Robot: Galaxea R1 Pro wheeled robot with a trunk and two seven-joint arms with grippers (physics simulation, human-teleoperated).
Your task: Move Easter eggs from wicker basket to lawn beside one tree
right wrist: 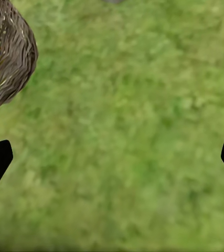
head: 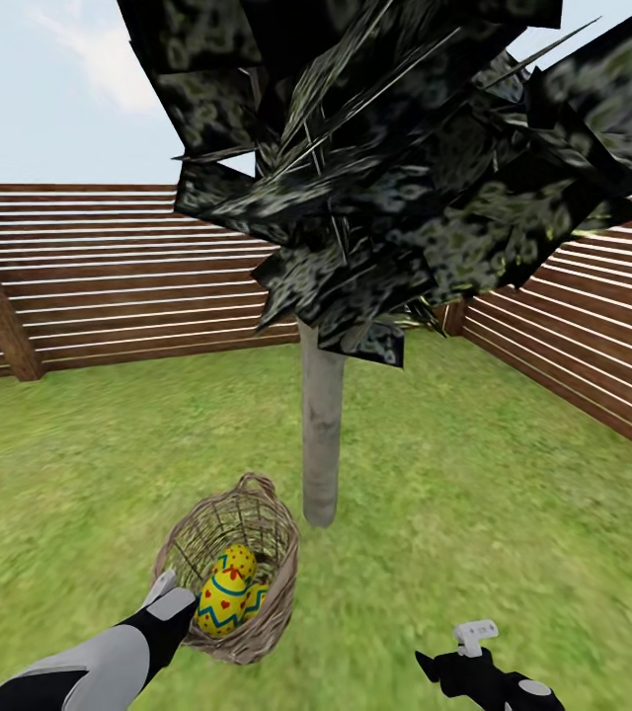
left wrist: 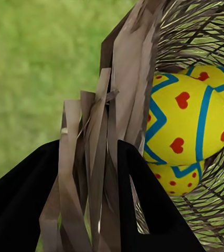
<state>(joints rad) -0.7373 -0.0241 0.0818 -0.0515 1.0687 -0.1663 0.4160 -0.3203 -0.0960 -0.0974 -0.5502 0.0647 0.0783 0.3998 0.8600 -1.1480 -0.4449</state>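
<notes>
Wicker basket (head: 257,553) holding painted eggs (head: 225,592), left hand (left wrist: 91,173) clamped on rim, right hand (right wrist: 112,157) apart.

Yellow Easter eggs (head: 225,592) with blue zigzags, red hearts; brown-grey wicker basket (head: 257,632); mottled green lawn (head: 474,513).

The wicker basket (head: 247,583) is held above the lawn (head: 474,513) just before the tree (head: 322,444), slightly left; Easter eggs (head: 225,592) are lying inside it, fence (head: 109,276) standing behind.

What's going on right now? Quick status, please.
Left gripper shut on wicker basket rim. Right gripper open over lawn. Eggs in basket, beside tree. Nothing blocking.
</notes>
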